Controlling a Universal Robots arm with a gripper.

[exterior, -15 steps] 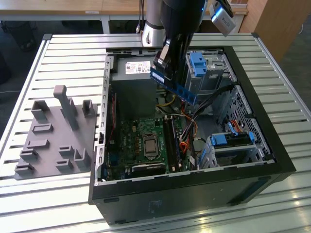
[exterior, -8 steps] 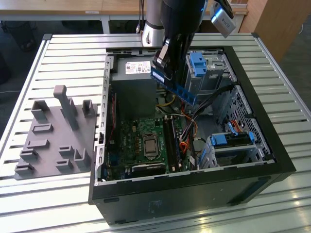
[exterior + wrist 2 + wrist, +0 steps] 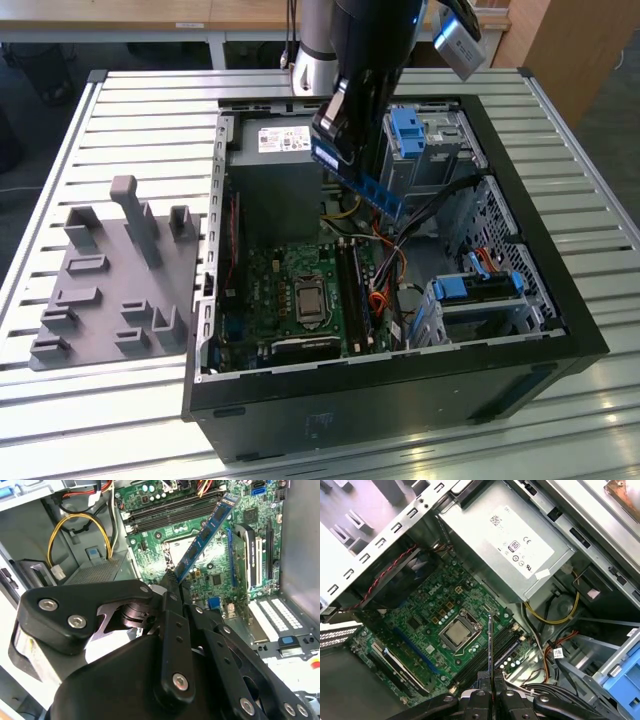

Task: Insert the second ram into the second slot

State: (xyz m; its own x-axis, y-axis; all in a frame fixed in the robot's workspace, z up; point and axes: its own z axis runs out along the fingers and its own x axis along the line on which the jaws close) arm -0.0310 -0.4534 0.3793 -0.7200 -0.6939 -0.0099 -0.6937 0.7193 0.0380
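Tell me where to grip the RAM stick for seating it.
Pinch the two broad flat faces, coming from above, opposite the motherboard. The RAM stick is thin and flat, so a face pinch likely keeps it straight and leaves the edge facing the memory slots free. The tool is shut on it this way.

Slatted table (image 3: 150,100) bears computer case (image 3: 400,410) (open) and grey, perhaps plastic, fixture (image 3: 100,300)

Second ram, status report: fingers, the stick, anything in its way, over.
Fingers shut on the second ram. Ram tilted in the air over the motherboard, not in the memory slots. Cables beside the slots, none across them.
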